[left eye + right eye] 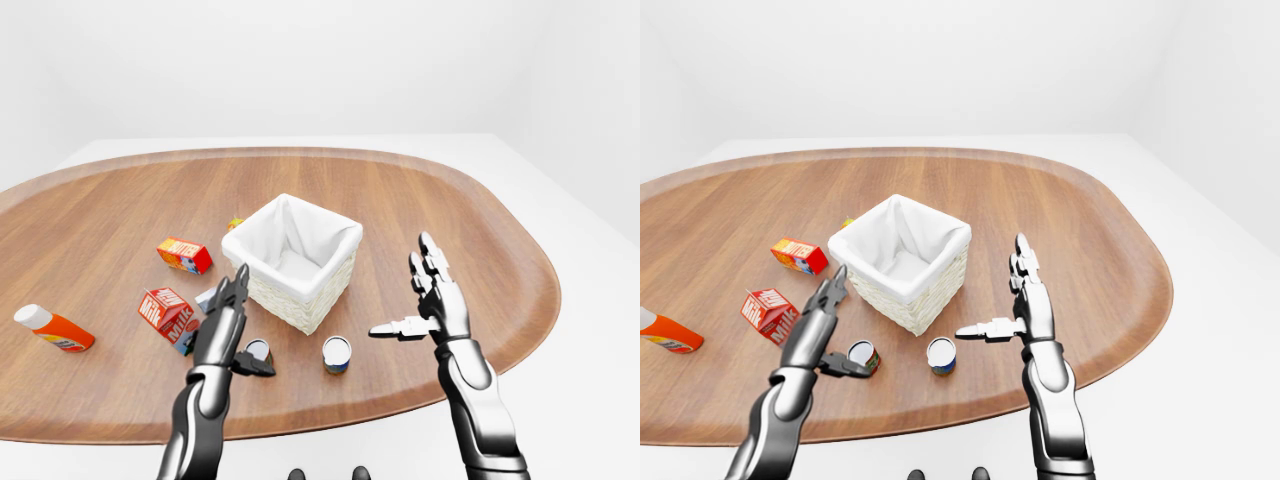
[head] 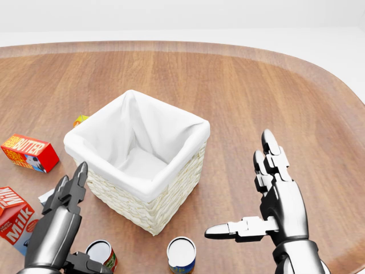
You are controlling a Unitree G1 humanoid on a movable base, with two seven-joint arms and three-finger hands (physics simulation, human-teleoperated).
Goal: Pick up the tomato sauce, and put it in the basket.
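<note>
The tomato sauce can (image 2: 102, 255), with a red and green label, stands upright on the wooden table near the bottom left of the head view. My left hand (image 2: 91, 220) is open right beside it, fingers pointing up toward the basket and thumb by the can's side. The basket (image 2: 142, 208) is wicker with a white cloth lining, empty, just above the can at the view's centre. My right hand (image 2: 238, 182) is open and empty to the right of the basket, fingers up and thumb pointing left.
A blue-labelled can (image 2: 181, 254) stands right of the sauce can. A milk carton (image 2: 14, 217) and a butter box (image 2: 29, 153) lie on the left. An orange bottle (image 1: 55, 328) lies at the far left. A small yellow item (image 2: 80, 120) sits behind the basket.
</note>
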